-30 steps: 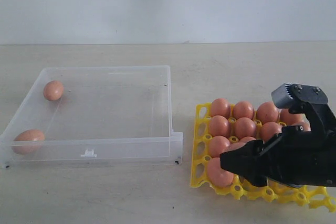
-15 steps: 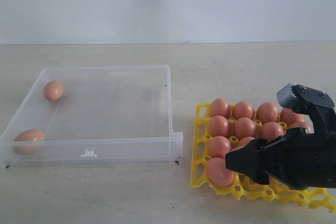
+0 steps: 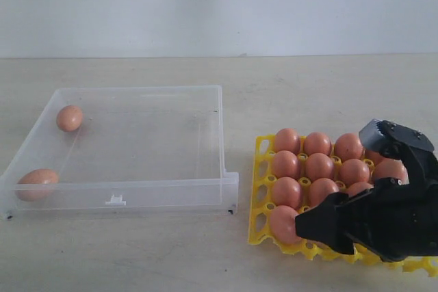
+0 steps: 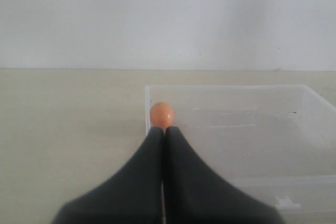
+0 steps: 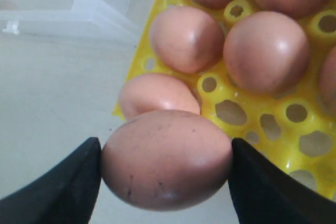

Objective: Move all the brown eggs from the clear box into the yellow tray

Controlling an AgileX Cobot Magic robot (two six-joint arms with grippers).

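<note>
My right gripper is shut on a brown egg, one black finger against each end. It hangs low over the front edge of the yellow tray, where several brown eggs fill the cups. In the exterior view the right gripper hides the held egg. Two brown eggs stay in the clear box: one at its far left, one in its front left corner. My left gripper is shut and empty, pointing at an egg in a corner of the box.
Empty cups of the yellow tray show beside the held egg. Bare tabletop lies in front of the box and between box and tray. A pale wall backs the table.
My right gripper has sunk lower and drawn slightly right over the tray's front, uncovering more of the eggs behind it. The box and its two eggs have not moved.
</note>
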